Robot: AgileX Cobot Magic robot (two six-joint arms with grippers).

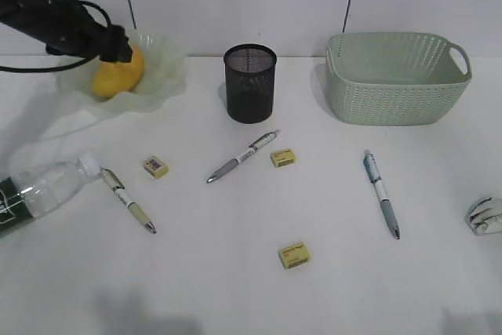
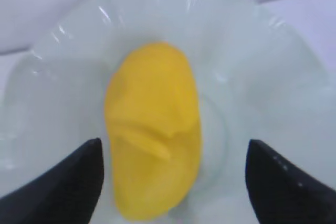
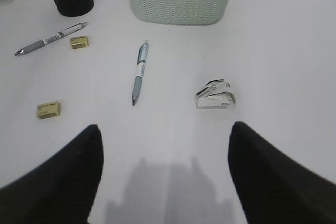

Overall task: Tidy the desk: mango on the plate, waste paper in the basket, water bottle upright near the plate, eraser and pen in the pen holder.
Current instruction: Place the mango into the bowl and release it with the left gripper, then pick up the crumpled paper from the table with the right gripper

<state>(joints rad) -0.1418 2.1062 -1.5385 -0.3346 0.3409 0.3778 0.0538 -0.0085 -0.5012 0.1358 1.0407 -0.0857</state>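
The mango (image 2: 155, 135) lies in the plate (image 2: 273, 66) at the far left corner of the worktop (image 1: 235, 288), with the left fingers (image 2: 68, 182) spread wide on either side of it, touching nothing. The water bottle (image 1: 43, 190) lies on its side at the left edge. The waste paper (image 3: 215, 94) sits near the right edge, beyond the right fingers (image 3: 58, 182), which are released and hover above the bare worktop.
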